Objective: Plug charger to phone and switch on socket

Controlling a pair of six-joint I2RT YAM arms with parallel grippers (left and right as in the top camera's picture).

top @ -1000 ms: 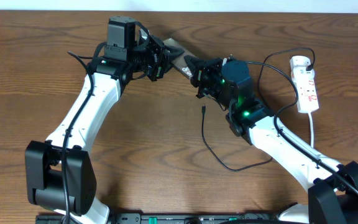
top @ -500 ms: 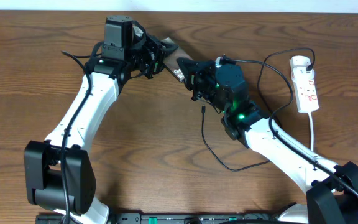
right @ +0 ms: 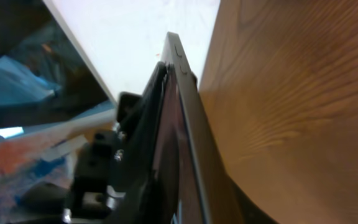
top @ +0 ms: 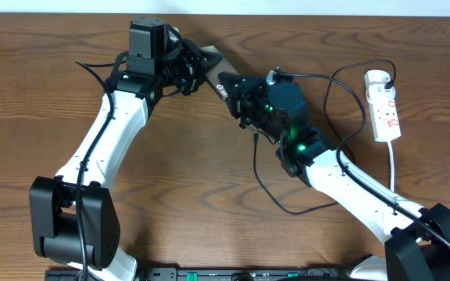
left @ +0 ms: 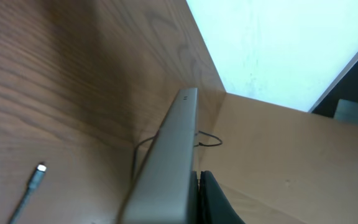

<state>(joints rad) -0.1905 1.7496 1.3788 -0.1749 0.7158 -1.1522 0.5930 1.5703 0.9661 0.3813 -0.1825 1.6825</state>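
The brown phone (top: pixel 219 70) is held up off the table at the back, between the two arms. My left gripper (top: pixel 201 69) is shut on its far end; in the left wrist view the phone (left: pixel 169 155) runs edge-on from that gripper (left: pixel 194 199). My right gripper (top: pixel 237 92) has its fingers on either side of the phone's near end (right: pixel 191 137); whether they press on it does not show. The charger's tip (top: pixel 255 139) lies free on the table below the right gripper and also shows in the left wrist view (left: pixel 39 168). The white socket (top: pixel 384 105) lies at the far right.
The thin black cable (top: pixel 260 183) loops forward from the tip to the right arm, then rises to the socket's black plug (top: pixel 393 76). A white wall (left: pixel 278 43) runs along the table's back edge just behind the phone.
Both grippers and the phone between them have shifted a little to the left. The charger tip and the socket have stayed in place.
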